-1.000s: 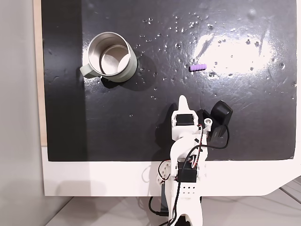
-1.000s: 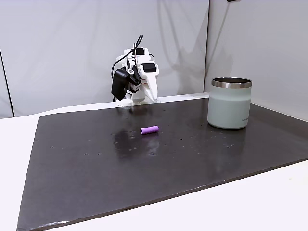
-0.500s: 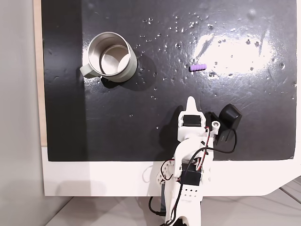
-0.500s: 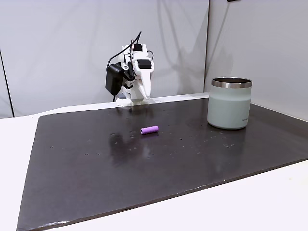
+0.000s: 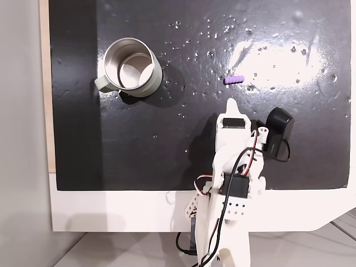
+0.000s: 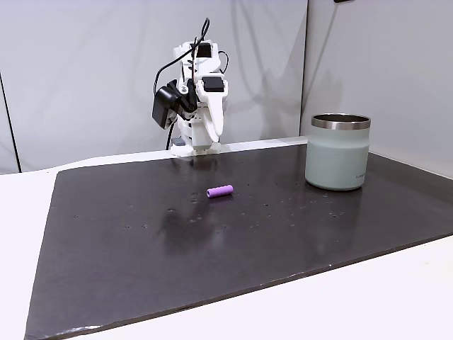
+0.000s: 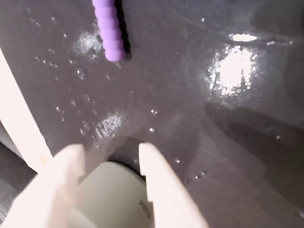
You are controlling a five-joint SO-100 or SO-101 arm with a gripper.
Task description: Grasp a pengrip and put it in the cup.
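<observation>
Reaching: judged as the approach stage, with nothing grasped yet and the jaws (image 7: 111,149) parted, a clear gap between the two pale fingers in the wrist view.
Jaws to pengrip: the pengrip (image 7: 109,29) lies ahead of the fingertips and apart from them, towards the top of the wrist view and a little left of the gap's centre line.
Long axis: in the wrist view the ribbed purple cylinder runs almost straight away from the jaws, roughly end-on to them; seen from above, the pengrip (image 5: 234,79) lies left to right while the arm points up the picture, so the two views do not agree on the angle and I cannot say whether the fingers would close across it or along it.
Height: in the side-on fixed view the jaws (image 6: 212,134) hang above the back of the mat, well off the surface, while the pengrip (image 6: 220,191) rests flat nearer the camera.
Next move, as a judgement: forward and down.
Cup: the cup (image 5: 131,65) stands upright to the left in the view from above, well apart from the pengrip, with its handle pointing left.
Surface: a glossy dark mat (image 5: 167,144) with speckles and a bright glare patch just beside the pengrip, laid on a white bench (image 5: 111,211).
Room: plain pale wall panels (image 6: 85,64) behind the arm.
</observation>
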